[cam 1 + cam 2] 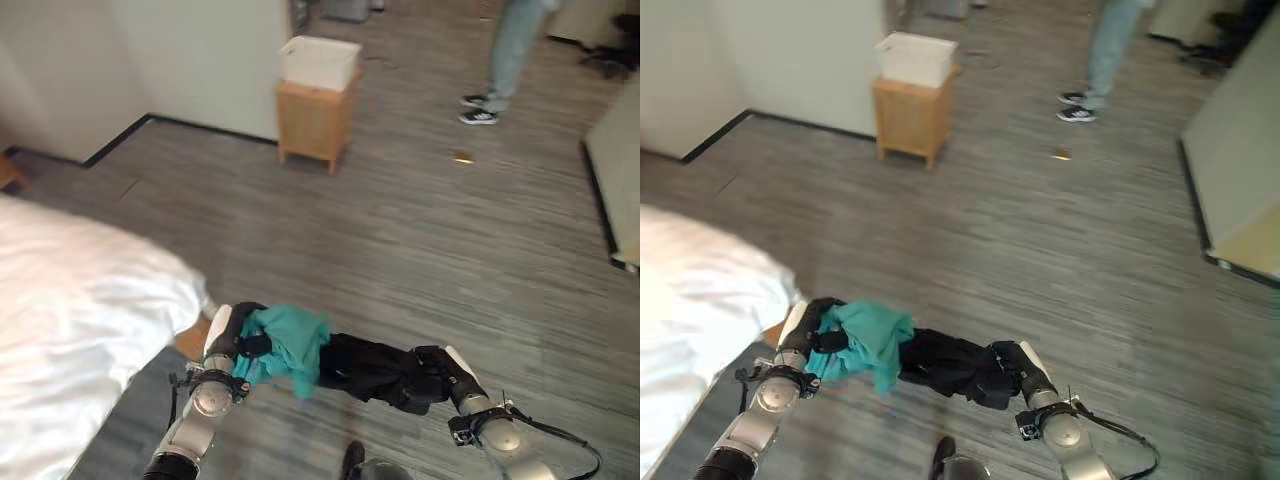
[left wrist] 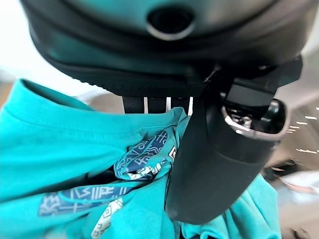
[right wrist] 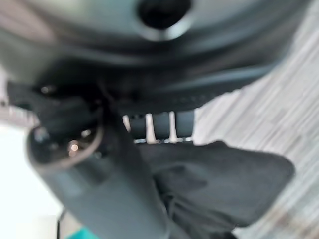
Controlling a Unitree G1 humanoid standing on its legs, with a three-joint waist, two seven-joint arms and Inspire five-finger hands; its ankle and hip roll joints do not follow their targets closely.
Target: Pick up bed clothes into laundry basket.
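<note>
A teal garment (image 1: 290,350) with a blue patterned band (image 2: 134,159) hangs bunched in my left hand (image 1: 232,345), whose thumb and fingers are curled over it. A black garment (image 1: 370,370) stretches from the teal one to my right hand (image 1: 435,375), which is shut on its dark folds (image 3: 219,174). Both pieces hang in the air above the grey wood floor, beside the bed's corner. The white laundry basket (image 1: 320,62) stands on a small wooden stand (image 1: 315,122) across the room, far ahead of both hands.
The bed with its white cover (image 1: 70,330) takes up the lower left. A person in jeans and dark shoes (image 1: 495,95) stands at the back right. A pale panel (image 1: 620,170) leans along the right edge. A small yellow scrap (image 1: 463,157) lies on the floor.
</note>
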